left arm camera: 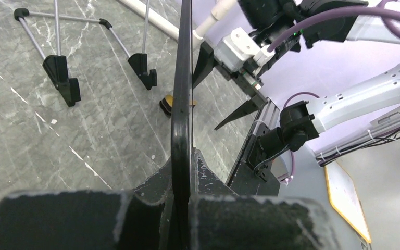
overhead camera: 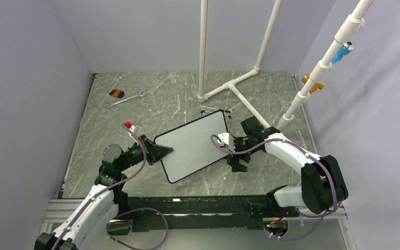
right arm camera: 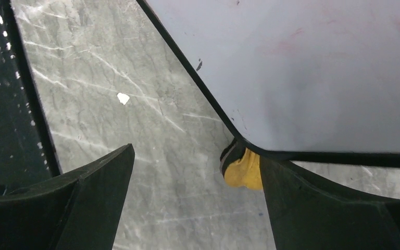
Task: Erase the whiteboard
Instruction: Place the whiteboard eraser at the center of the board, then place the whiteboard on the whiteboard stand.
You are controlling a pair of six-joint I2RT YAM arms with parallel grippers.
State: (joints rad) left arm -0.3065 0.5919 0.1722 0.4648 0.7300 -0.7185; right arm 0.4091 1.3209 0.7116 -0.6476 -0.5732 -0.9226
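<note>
The whiteboard is a white board in a thin black frame, and its face looks blank from above. My left gripper is shut on its left edge. In the left wrist view the frame runs edge-on between my fingers. The right wrist view shows faint red smudges on the board. My right gripper is open at the board's right edge and holds nothing. A yellow and black eraser lies on the table under the board's corner, next to my right gripper's right finger. It also shows in the left wrist view.
The black wire stand feet rest on the marble table behind the board. A white pipe frame stands at the back. A wrench and a small orange and black object lie at the far left. Grey walls close in both sides.
</note>
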